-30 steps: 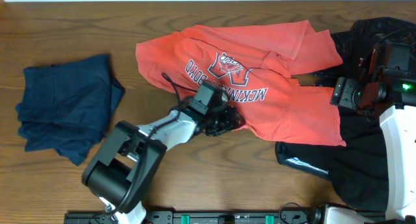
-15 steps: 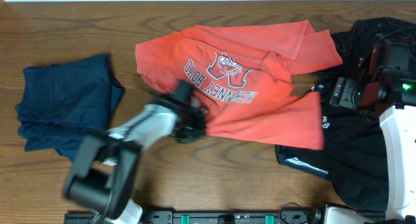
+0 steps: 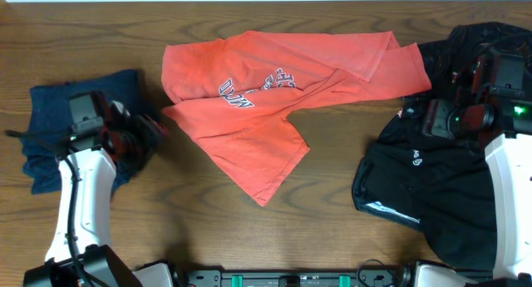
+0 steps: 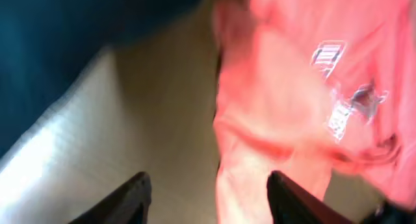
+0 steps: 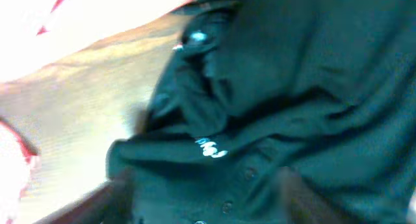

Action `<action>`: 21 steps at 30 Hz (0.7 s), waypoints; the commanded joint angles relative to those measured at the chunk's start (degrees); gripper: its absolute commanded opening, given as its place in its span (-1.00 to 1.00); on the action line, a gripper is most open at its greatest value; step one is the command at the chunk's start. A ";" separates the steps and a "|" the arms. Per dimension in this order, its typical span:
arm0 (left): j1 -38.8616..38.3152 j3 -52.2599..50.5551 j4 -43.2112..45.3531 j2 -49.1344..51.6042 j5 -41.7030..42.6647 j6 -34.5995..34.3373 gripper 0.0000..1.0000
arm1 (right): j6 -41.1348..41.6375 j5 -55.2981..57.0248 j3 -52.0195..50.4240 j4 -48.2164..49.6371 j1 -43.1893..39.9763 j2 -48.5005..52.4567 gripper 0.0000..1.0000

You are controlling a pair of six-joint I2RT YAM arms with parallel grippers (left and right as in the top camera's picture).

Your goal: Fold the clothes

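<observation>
Overhead: coral T-shirt [image 3: 249, 129] is seen rumpled at table [image 3: 332, 212] centre, one flap thrown down-right, chest lettering partly creased under. Navy garment [image 3: 50, 129] is bunched at left, beside the left gripper [image 4: 208, 199], fingers spread, nothing held. Black garments [image 3: 432, 195] are heaped right under the right gripper [image 3: 417, 117]; its grip is lost in blur.

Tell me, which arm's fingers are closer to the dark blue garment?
Left. Its fingers sit at the navy garment's right edge; the right arm is across the table, above the black clothes.
</observation>
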 commanded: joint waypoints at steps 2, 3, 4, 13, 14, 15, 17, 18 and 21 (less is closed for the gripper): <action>-6.38 -1.42 -2.73 0.33 3.48 1.20 0.18 | -6.14 -13.38 0.26 0.48 0.17 4.11 -0.68; -8.85 -2.01 -2.14 0.35 3.45 1.20 0.13 | -7.02 -15.50 0.26 0.76 0.55 5.57 -0.84; -11.41 -2.54 -1.01 0.44 3.43 1.20 0.08 | -7.93 -17.64 0.26 1.03 1.11 7.65 -0.90; -30.14 -3.67 18.47 9.81 3.21 -0.22 0.05 | -8.48 -17.90 0.26 5.31 6.62 25.31 -0.98; -30.97 -3.65 20.22 11.74 3.23 -1.36 0.05 | -8.13 -16.65 0.26 6.10 6.71 27.06 -0.98; -31.47 -3.65 21.29 13.40 3.28 -2.19 0.05 | -7.06 -14.86 0.26 6.80 6.62 28.70 -0.98; -31.98 -3.65 22.45 16.79 4.00 -3.32 0.04 | -4.63 -10.03 0.26 7.50 5.95 31.21 -0.98; -32.04 -3.65 22.43 18.38 4.92 -3.61 0.05 | -3.30 -6.84 0.26 7.52 5.38 32.35 -0.98; -32.04 -3.65 21.66 22.14 8.66 -3.56 0.05 | 0.28 1.92 0.26 7.34 2.69 34.62 -0.98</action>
